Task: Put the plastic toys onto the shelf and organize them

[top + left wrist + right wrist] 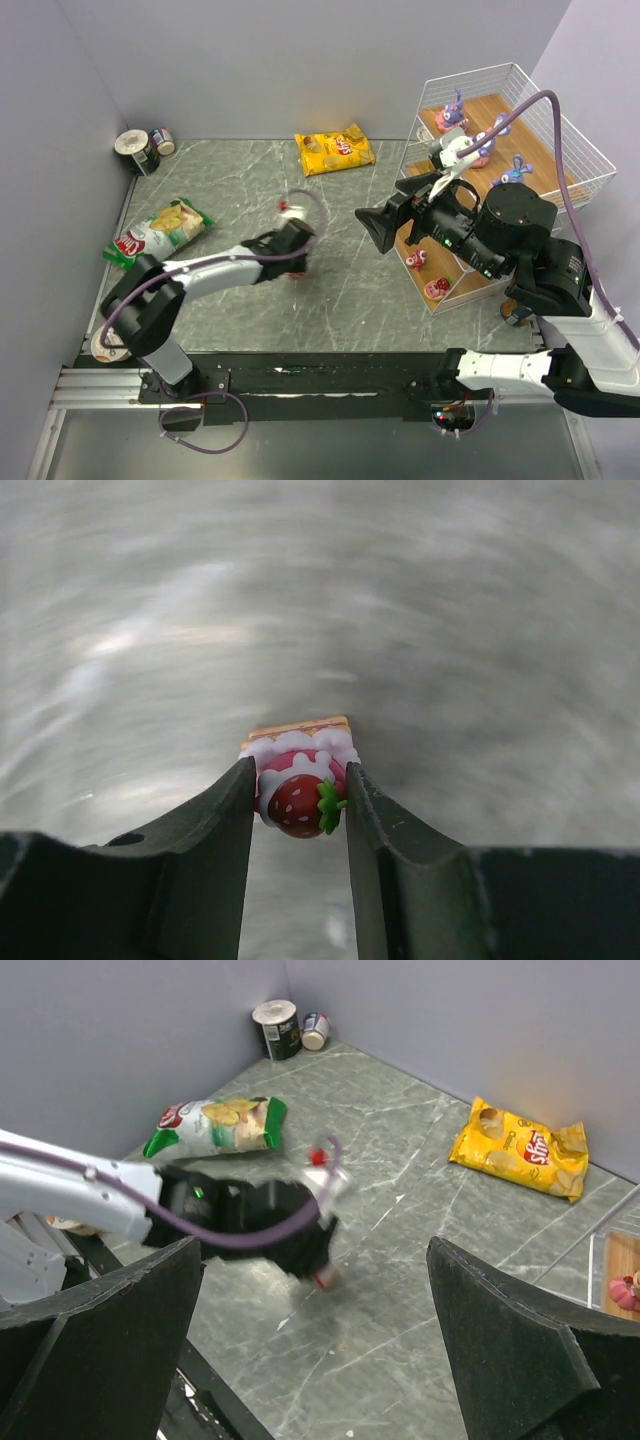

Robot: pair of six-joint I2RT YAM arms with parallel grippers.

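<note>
A strawberry cake toy, pink and white with a red berry on its front, is pinched between the dark fingers of my left gripper, which is shut on it. From above, that gripper is over the middle of the table, blurred by motion. My right gripper hangs open in the air left of the shelf, its fingers wide apart with nothing between them. On the shelf's wooden boards stand purple bunnies and small red toys.
A yellow snack bag lies at the back centre and a green one at the left. Two round cans stand in the far left corner. Grey walls close off the back and both sides.
</note>
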